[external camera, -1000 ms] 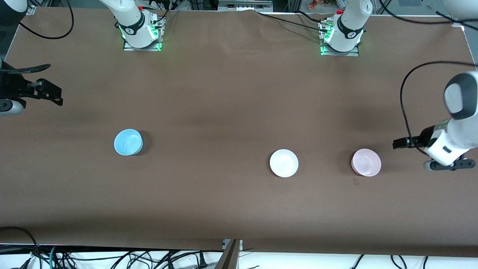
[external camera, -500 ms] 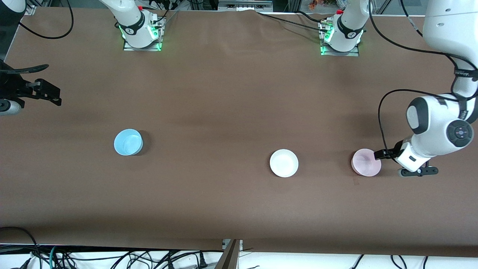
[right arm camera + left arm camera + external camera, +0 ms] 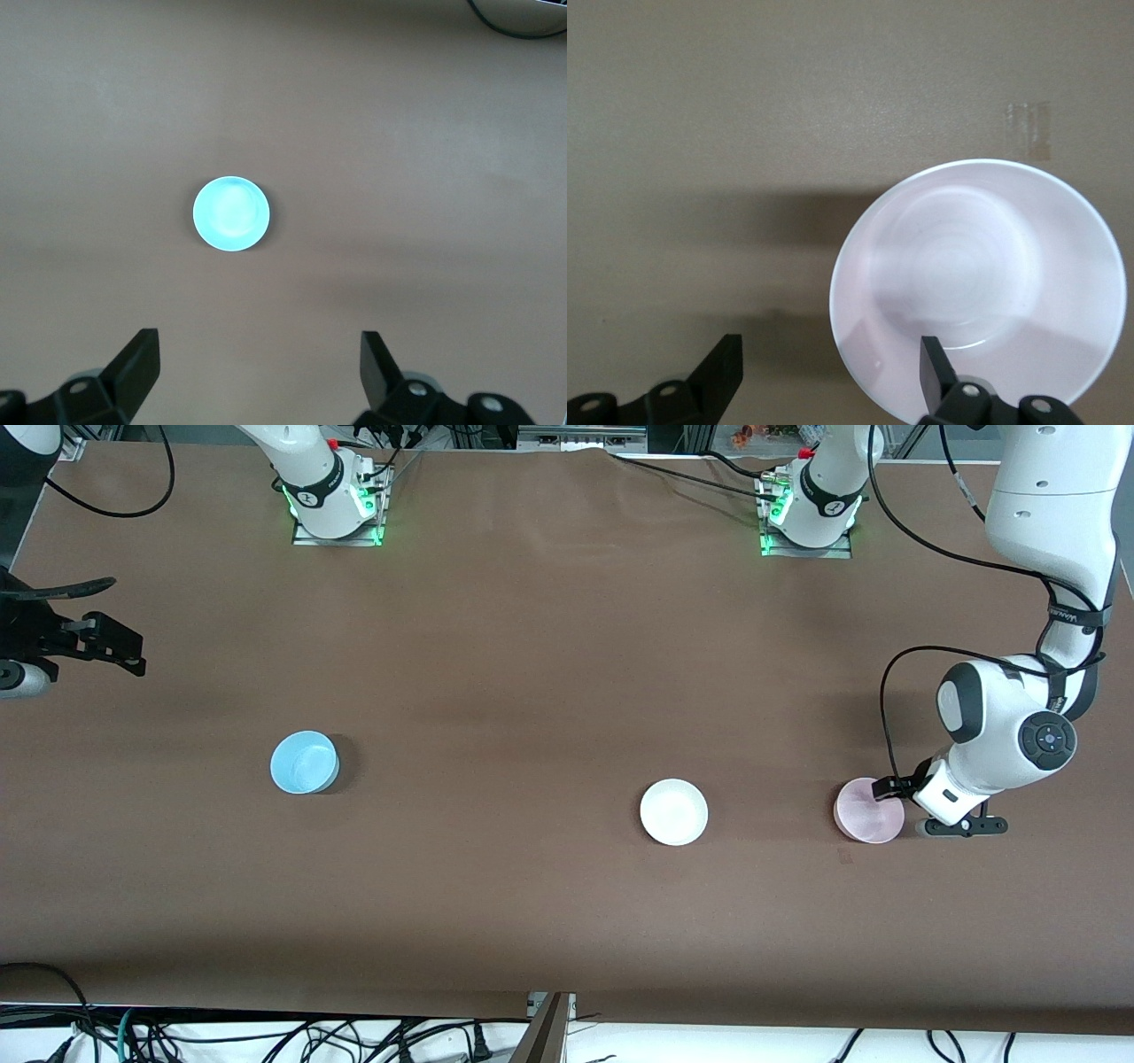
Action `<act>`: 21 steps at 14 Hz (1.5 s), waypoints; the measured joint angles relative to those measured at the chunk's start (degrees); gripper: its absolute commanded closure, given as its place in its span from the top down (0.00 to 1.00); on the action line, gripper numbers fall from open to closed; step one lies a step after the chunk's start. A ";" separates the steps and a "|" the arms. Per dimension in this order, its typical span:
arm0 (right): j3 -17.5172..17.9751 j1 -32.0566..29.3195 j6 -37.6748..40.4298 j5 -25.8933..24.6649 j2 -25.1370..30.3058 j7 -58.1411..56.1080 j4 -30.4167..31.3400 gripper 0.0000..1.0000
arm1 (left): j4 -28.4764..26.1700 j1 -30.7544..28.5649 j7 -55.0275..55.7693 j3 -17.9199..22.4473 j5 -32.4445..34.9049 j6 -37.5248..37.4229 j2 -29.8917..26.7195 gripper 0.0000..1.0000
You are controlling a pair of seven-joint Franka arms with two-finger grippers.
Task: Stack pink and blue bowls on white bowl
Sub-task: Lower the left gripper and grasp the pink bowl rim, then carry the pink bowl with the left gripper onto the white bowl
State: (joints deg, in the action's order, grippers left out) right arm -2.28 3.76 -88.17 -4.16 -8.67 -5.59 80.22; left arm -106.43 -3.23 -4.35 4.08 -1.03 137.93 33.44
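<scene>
Broadly, a brown table (image 3: 532, 655) spanning the whole front view, with black cables (image 3: 266, 1036) trailing along its near edge. No readable brand, label or writing anywhere.

Left arm bent down toward its own end of the table, left gripper (image 3: 889, 790) low over the rim of the pink bowl (image 3: 869, 810) on the side toward that end. Fingers spread apart: in the left wrist view one fingertip (image 3: 933, 362) over the inside of the pink bowl (image 3: 979, 285), the other (image 3: 722, 363) over bare cloth outside it, gripper (image 3: 827, 363) straddling the rim. Contact with the rim not discernible.

Right arm waiting at its end of the table, right gripper (image 3: 120, 646) high, fingers wide apart (image 3: 257, 359), empty, looking down on the blue bowl (image 3: 231, 213).

White bowl (image 3: 674, 811) upright on the cloth, near the pink one, toward the right arm's end from it, about as close to the camera. Blue bowl (image 3: 304, 762) well apart from both, toward the right arm's end, slightly farther from the camera. All three bowls single, nothing stacked.
</scene>
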 measured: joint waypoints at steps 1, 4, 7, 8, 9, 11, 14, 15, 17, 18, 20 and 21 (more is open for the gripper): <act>0.00 0.00 0.00 0.00 0.00 0.00 0.00 1.00 | -0.01 -0.05 -0.17 -0.06 -0.34 0.55 0.26 0.52; 0.00 0.00 -0.07 0.00 -0.01 0.00 0.00 1.00 | -0.01 -0.03 -0.35 -1.01 -0.75 1.20 0.57 0.00; -0.03 0.00 -0.12 0.00 -0.02 0.00 0.00 1.00 | 0.24 0.23 -0.38 -1.59 -0.83 1.52 0.58 0.00; -0.05 -0.01 -0.13 0.00 -0.02 0.00 0.00 1.00 | 0.51 0.24 -0.40 -1.99 -0.90 1.52 0.53 0.00; -0.06 -0.02 -0.15 0.00 -0.02 0.00 0.00 1.00 | 0.95 0.25 -0.40 -2.33 -1.06 1.51 0.39 0.00; -0.07 -0.02 -0.17 0.04 -0.04 0.01 0.00 1.00 | 2.16 0.24 0.19 -3.35 -2.83 1.48 -0.03 0.00; -0.05 -0.01 -0.17 0.08 -0.32 0.00 0.08 1.00 | 3.68 0.32 5.70 -6.40 -4.37 -0.77 -1.57 0.00; -0.05 0.00 -0.17 0.13 -0.73 0.00 0.10 1.00 | 3.97 0.35 8.32 -7.72 -4.41 -2.30 -2.57 0.00; -0.05 0.00 -0.16 0.17 -1.51 0.00 0.11 1.00 | 4.14 0.39 14.11 -10.63 -4.43 -5.08 -4.74 0.00; -0.05 0.00 -0.16 0.36 -1.71 0.00 0.11 1.00 | 4.15 0.40 17.34 -12.40 -4.44 -6.22 -5.73 0.00; -0.05 0.01 -1.28 2.38 -1.76 0.00 0.05 1.00 | 4.15 0.52 24.89 -16.54 -4.45 -7.51 -6.97 0.00; -0.04 0.02 -2.42 3.18 -1.72 0.00 -0.17 1.00 | 4.15 0.77 28.74 -18.54 -4.45 -7.55 -7.09 0.00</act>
State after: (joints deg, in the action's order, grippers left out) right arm -2.32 3.77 -90.59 -0.98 -10.38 -5.59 80.05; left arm -102.28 -2.46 24.39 -14.46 -5.47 130.39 26.36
